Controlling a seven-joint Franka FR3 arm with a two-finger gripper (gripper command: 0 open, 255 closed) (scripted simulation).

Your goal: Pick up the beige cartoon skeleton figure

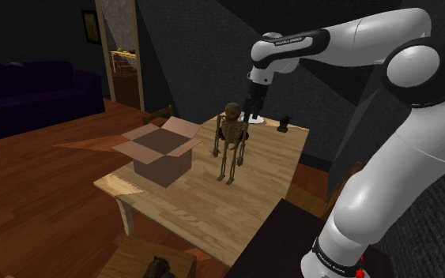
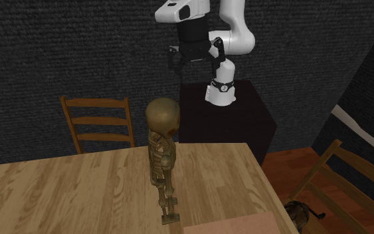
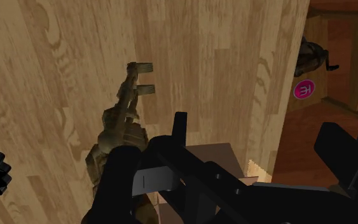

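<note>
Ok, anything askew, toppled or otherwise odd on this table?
Nothing stands out. The skeleton figure stands upright on its feet on the wooden table, beside the open cardboard box and apart from it. Nothing is spilled or tipped over.

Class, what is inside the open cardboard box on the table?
Only plain brown interior shows in the cardboard box, with no contents. Its near walls hide the lower part.

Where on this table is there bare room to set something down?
The widest bare wood lies between the open box, the skeleton and the table edge nearest the stand. A narrower strip runs between the skeleton and the small black object. It is crowded around the skeleton, by the gripper.
</note>
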